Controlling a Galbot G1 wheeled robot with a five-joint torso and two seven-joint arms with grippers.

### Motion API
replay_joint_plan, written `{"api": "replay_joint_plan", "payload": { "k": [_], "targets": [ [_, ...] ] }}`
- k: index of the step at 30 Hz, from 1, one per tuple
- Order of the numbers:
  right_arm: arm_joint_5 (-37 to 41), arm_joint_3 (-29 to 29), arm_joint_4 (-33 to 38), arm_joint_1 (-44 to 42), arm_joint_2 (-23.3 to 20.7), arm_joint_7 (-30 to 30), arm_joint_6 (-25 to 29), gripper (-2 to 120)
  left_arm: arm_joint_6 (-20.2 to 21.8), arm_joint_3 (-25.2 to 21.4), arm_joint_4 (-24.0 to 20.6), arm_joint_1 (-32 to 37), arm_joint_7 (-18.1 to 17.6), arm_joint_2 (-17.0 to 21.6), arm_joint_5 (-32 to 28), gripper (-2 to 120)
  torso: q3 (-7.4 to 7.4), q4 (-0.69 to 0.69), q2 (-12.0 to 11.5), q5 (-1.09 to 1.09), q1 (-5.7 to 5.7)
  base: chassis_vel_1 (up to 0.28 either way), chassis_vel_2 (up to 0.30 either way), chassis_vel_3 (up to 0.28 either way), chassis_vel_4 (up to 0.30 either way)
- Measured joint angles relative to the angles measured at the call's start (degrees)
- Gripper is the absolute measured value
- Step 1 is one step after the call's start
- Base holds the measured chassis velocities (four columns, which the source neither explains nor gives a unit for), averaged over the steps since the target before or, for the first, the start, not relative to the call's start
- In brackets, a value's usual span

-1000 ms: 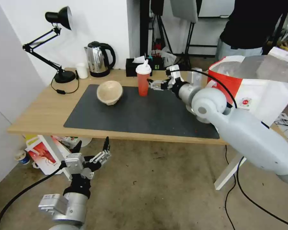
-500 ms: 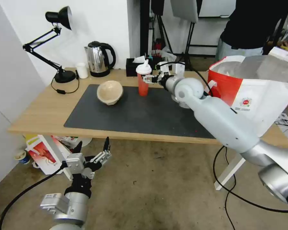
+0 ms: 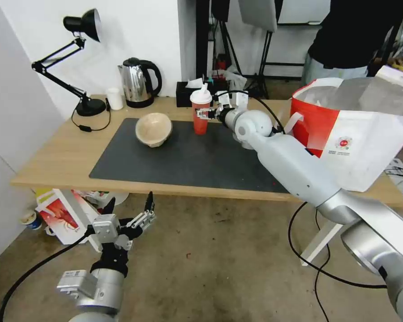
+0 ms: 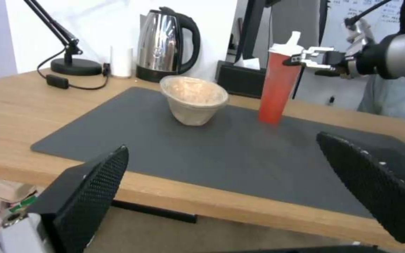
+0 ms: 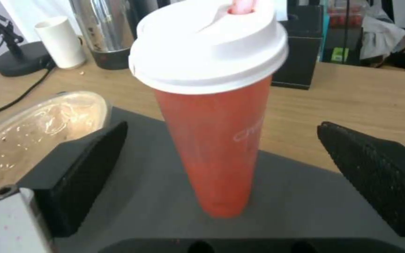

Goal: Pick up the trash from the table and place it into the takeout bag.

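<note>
right tool point(image 3: 206, 113) spread wide astride upright red cup point(image 3: 200, 117) on table point(image 3: 58, 156), no contact

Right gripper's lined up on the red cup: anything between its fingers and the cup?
Nothing visible. The right gripper is open with the red cup centred between its fingers, the dark mat bare around the cup's base. The beige bowl sits off to one side.

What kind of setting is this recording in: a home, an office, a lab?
Probably a lab or studio staged as a desk: a bare concrete floor, tripod stands behind the table, plus a desk lamp and kettle.
</note>
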Motion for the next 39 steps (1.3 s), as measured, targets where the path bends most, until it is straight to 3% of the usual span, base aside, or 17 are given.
{"api": "replay_joint_plan", "payload": {
  "k": [13,39],
  "targets": [
    [-3.6,0.1,-8.2,1.6,5.0,-3.8,1.9,100,0.0,0.2,0.3,-0.1,0.0,-0.4,0.0,100,0.0,-0.01,0.0,0.0,-0.01,0.0,0.0,0.0,0.0],
    [-8.3,1.5,-18.4,4.2,9.3,-8.4,5.5,100,-0.3,0.7,0.5,-0.1,0.1,-0.3,0.0,100,0.0,0.0,0.0,0.0,-0.01,0.0,0.0,0.0,0.0]
  ]
}}
